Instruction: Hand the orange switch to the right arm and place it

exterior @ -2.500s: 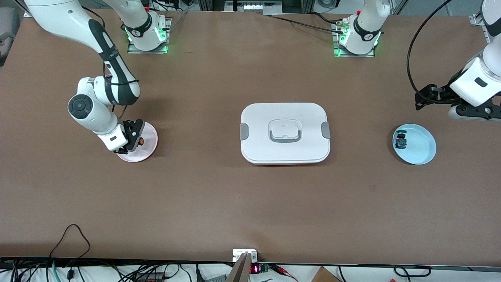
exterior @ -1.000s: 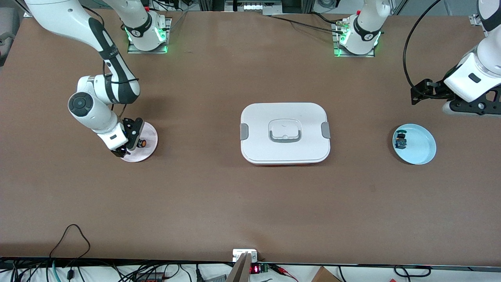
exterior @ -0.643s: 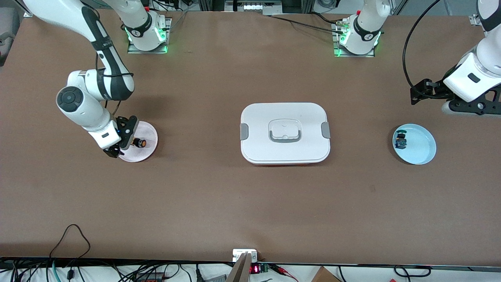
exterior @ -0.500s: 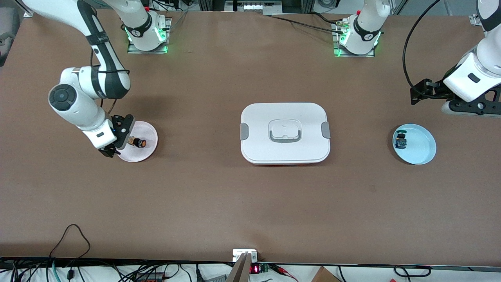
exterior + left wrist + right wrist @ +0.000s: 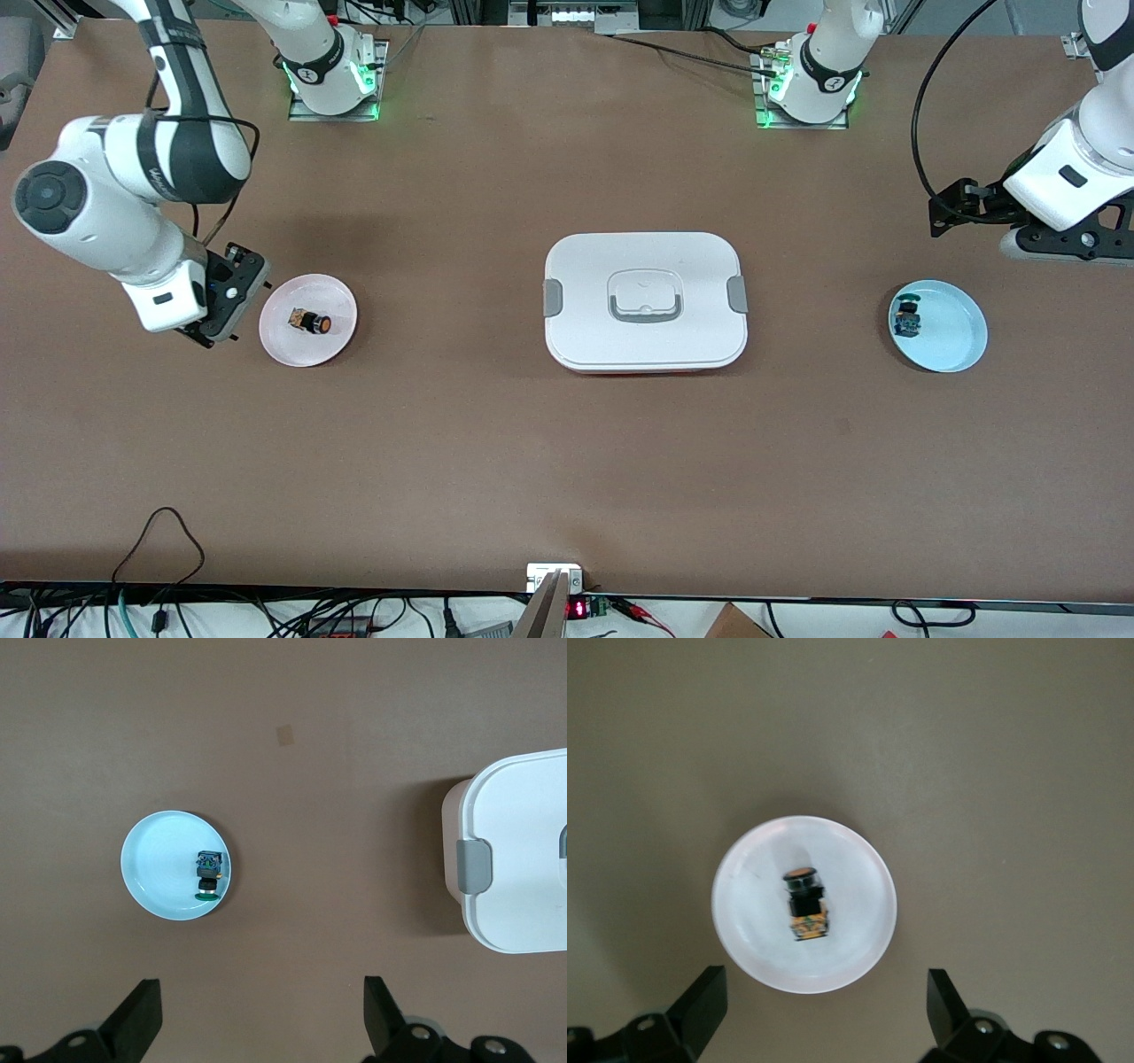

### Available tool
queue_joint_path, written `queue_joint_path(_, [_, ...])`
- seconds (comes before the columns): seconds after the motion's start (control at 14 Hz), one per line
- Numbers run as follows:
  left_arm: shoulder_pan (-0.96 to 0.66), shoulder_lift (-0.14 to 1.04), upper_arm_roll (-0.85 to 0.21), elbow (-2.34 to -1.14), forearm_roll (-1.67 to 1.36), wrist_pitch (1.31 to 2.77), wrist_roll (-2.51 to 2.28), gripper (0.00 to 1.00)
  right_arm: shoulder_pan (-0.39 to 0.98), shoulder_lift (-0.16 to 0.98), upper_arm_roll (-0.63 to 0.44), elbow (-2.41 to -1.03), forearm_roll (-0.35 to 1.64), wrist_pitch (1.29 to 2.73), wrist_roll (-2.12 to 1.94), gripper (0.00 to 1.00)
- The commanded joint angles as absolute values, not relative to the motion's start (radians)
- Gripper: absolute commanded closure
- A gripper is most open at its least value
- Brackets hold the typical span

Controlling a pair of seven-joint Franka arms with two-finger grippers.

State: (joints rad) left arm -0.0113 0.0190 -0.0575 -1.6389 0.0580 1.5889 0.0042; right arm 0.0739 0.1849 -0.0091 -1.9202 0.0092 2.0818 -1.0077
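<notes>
Two dishes on brown desk [image 5: 496, 443], white lidded box [image 5: 646, 301] between. Orange switch [image 5: 311, 322] lying in pink dish [image 5: 307, 353]. Right end effector [image 5: 232, 293] spread, empty, just beside dish. Left end effector [image 5: 264, 1017] spread, empty, over desk near blue dish [image 5: 957, 350]. Cables along desk edge nearest camera.

Matt brown table [image 5: 496, 461], glossy plate [image 5: 341, 301]

Robotics lab, two white robot arms [image 5: 133, 204] bolted to a brown bench [image 5: 567, 461], tangled black cables [image 5: 266, 616] along its edge
</notes>
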Motion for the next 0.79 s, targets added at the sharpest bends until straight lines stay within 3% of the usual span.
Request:
queue_joint_path(0.0, [-0.011, 0.015, -0.06, -1.631, 0.066, 1.582, -0.009, 0.0, 0.072, 0.19, -0.006, -1.82, 0.038, 1.938, -0.817, 0.0])
queue_joint_path(0.71, [-0.006, 0.015, -0.06, -1.629, 0.066, 1.582, -0.009, 0.0, 0.078, 0.164, -0.006, -1.784, 0.091, 1.743, -0.06, 0.0])
